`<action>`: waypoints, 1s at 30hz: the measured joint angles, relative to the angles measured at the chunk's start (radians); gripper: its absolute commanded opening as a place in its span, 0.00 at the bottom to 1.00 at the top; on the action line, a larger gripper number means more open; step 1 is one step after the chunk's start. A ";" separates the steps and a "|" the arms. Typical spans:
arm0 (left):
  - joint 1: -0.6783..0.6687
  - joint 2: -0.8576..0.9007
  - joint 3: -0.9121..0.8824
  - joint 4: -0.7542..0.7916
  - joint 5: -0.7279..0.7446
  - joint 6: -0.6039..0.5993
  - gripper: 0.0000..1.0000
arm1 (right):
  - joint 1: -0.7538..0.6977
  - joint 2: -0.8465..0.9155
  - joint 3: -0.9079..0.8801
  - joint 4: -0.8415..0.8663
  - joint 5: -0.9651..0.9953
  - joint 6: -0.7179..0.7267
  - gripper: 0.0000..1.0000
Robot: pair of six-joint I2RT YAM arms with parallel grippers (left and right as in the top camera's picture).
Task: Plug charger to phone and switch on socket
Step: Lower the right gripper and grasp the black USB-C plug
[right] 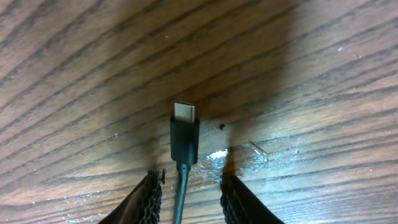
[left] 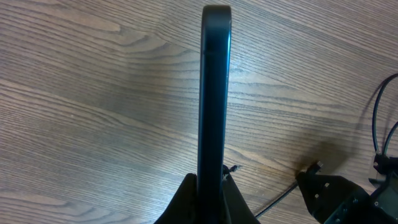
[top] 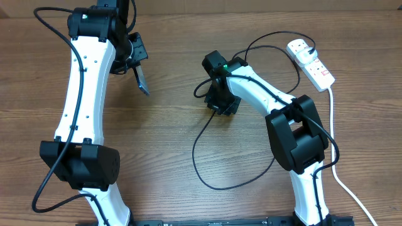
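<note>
1. Phone [left: 214, 87]: probably rigid, fairly light, slick on its faces and easy to crack. Best pinched across the two flat faces near one end, leaving the port end free
2. Left gripper [left: 210, 186]: clamped on the phone's near end at bottom centre of the left wrist view. Phone standing edge-on up the middle of that frame, with the far end near the top
3. Charger [top: 196, 157]: thin and floppy along the cable, so a poor place to grip for aiming
4. Connector tip [right: 185, 134]: small, stiff and likely a little slippery. Best taken on the black moulding just behind the metal end, square to the pads
5. Right gripper [right: 189, 180]: narrowly parted, straddling the cable just behind the connector tip at bottom centre of the right wrist view, with no visible contact on either side. Tip just ahead of the fingertips, pointing toward the top of the frame. Cannot tell whether lying on the table [right: 74, 74] or just above it
6. Seen from overhead: phone upper left of centre, connector hidden under the right gripper at centre, well apart. Socket [top: 312, 63] at upper right, untouched
</note>
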 measured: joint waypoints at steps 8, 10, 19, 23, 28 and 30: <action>0.000 0.000 0.000 0.000 0.000 0.000 0.04 | 0.000 0.000 0.000 0.001 0.022 -0.003 0.28; 0.000 0.000 0.000 0.000 0.000 0.000 0.04 | 0.000 0.000 0.000 0.002 0.028 -0.003 0.25; 0.000 0.000 0.000 0.000 0.000 0.000 0.04 | 0.000 0.000 0.000 0.002 0.029 -0.003 0.24; 0.000 0.000 0.000 0.000 0.000 0.000 0.04 | 0.000 0.000 0.000 0.003 0.026 -0.003 0.23; 0.000 0.000 0.000 0.000 0.000 0.000 0.04 | 0.000 0.002 0.000 0.003 0.019 -0.003 0.23; 0.000 0.000 0.000 0.000 0.000 0.000 0.04 | 0.000 0.004 0.000 0.003 0.018 -0.003 0.23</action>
